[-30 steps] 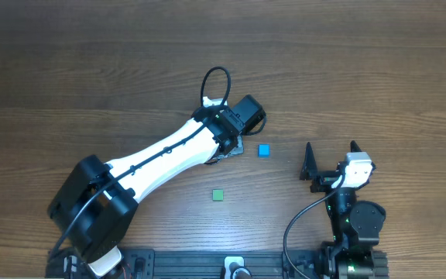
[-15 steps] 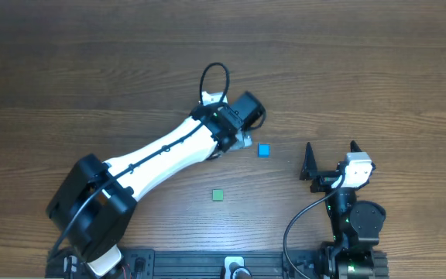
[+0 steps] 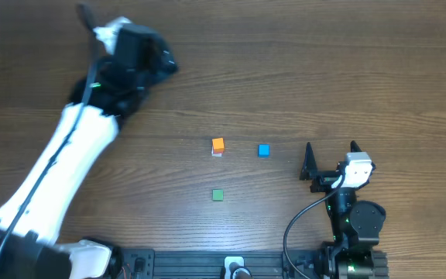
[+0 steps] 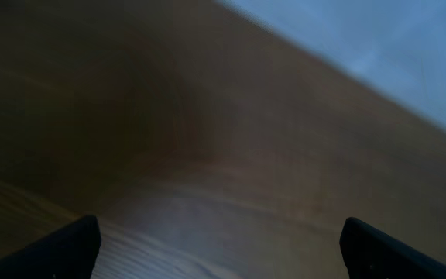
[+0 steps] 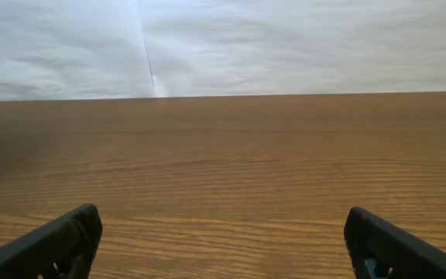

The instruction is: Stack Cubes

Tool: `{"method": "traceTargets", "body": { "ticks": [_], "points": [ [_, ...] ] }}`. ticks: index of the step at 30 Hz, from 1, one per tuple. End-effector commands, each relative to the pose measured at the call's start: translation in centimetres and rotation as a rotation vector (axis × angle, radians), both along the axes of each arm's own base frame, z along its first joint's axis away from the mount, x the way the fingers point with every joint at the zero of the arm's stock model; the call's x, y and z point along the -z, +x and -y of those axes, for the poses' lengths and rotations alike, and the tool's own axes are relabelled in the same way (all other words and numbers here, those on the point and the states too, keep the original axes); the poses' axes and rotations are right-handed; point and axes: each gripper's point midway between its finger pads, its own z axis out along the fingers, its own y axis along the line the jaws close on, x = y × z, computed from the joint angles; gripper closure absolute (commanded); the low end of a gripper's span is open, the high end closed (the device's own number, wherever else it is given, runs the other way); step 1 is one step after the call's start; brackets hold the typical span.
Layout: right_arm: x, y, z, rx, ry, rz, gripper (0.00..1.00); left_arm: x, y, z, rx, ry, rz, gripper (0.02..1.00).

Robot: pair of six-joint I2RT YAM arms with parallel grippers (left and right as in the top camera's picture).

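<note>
The brown wooden table point(image 3: 347, 62) carries three small cubes. The small orange cube point(image 3: 218, 144) lies near the table centre. A pale sliver shows at the edge of it nearest the arm bases, and what that sliver is cannot be determined. The small blue cube point(image 3: 263, 150) lies near the orange cube on its right, not touching it. The small green cube point(image 3: 217, 195) lies closer to the arm bases, in line with the orange cube.

The left gripper point(image 4: 219, 229) is over the far left area of the table, well apart from all three cubes. Its fingers are spread wide with nothing between them. The right gripper point(image 3: 330, 151) is near its own base, to the right of the blue cube. Its fingers are likewise spread and empty.
</note>
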Motion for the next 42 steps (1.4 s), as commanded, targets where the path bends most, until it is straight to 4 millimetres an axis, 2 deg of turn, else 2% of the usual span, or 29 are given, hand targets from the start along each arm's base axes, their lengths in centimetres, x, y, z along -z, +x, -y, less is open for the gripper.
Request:
{"method": "traceTargets", "body": {
  "ticks": [1, 5, 9, 12, 15, 19, 25, 29, 42],
  "points": [
    [0.2, 0.0, 0.1, 0.002, -0.005, 0.001, 0.009, -7.8, -2.2, -5.5, 0.01, 0.074, 0.183, 0.02],
    [0.2, 0.0, 0.1, 0.002, -0.005, 0.001, 0.007, -10.6, -5.6, -8.1, -0.001, 0.102, 0.286, 0.02],
    [0.2, 0.0, 0.1, 0.002, -0.005, 0.001, 0.007, -11.6, -9.1, -9.2, 0.041, 0.113, 0.427, 0.02],
    [0.2, 0.0, 0.1, 0.002, -0.005, 0.001, 0.007, -11.4, -11.6, -9.4, 0.082, 0.112, 0.531, 0.02],
    [0.2, 0.0, 0.1, 0.002, -0.005, 0.001, 0.009, -10.0, -14.0, -9.4, 0.106, 0.117, 0.597, 0.02],
    [0.2, 0.0, 0.1, 0.002, -0.005, 0.001, 0.007, -8.0, -16.1, -8.7, 0.165, 0.121, 0.669, 0.02],
    [0.2, 0.0, 0.1, 0.002, -0.005, 0.001, 0.007, -3.6, -17.1, -7.2, 0.26, 0.118, 0.719, 0.02],
    [0.2, 0.0, 0.1, 0.002, -0.005, 0.001, 0.009, -1.6, -17.0, -7.1, 0.274, 0.133, 0.742, 0.02],
    [0.2, 0.0, 0.1, 0.002, -0.005, 0.001, 0.007, 0.0, -16.8, -8.1, 0.261, 0.246, 0.869, 0.02]
  ]
}}
